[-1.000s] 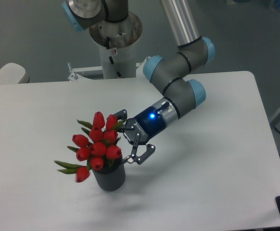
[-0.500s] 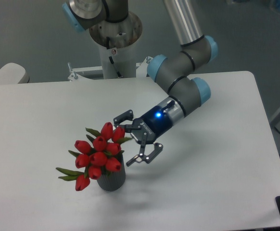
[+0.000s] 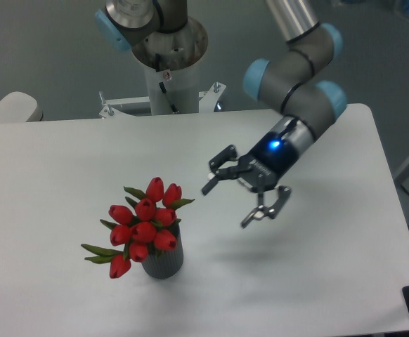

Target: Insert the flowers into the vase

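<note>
hand [image 3: 234,198] spread wide, holding nothing, up off bench [image 3: 317,281]. flowers [image 3: 143,223] sitting in vase [image 3: 164,260], well off hand's left, lower down.

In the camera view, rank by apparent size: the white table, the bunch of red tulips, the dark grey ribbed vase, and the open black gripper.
1. White table, by far.
2. Bunch of red tulips.
3. Open black gripper; raised nearer the camera, so unsure against the tulips.
4. Dark grey ribbed vase, partly hidden by blooms.

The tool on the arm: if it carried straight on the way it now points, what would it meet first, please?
Probably the flowers in the vase: the open tool points left and slightly down toward them. Depth is unclear, so it might pass just behind them.
</note>
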Tool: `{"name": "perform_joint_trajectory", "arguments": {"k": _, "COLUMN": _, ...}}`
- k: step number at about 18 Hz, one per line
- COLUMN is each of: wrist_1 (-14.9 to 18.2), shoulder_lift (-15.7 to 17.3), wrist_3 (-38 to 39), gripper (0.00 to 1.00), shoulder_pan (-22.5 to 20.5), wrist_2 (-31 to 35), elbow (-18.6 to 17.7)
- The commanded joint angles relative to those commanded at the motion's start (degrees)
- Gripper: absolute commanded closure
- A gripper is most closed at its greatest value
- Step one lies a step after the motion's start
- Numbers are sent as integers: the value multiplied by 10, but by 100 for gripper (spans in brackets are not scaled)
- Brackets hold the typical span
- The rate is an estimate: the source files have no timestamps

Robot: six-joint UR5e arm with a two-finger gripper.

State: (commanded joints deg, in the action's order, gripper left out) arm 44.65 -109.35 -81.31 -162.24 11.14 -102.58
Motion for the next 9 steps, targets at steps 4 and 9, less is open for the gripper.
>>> {"name": "perform_joint_trajectory", "arguments": {"k": 4, "wrist_1": 2, "shoulder_lift": 67, "wrist_3": 3, "gripper": 0, "shoulder_pan": -2, "wrist_2": 172, "elbow": 2}}
{"name": "perform_joint_trajectory", "arguments": {"k": 9, "wrist_1": 7, "shoulder_lift": 103, "wrist_3": 10, "gripper": 0, "shoulder_pan": 0, "wrist_2": 297, "elbow": 20}}
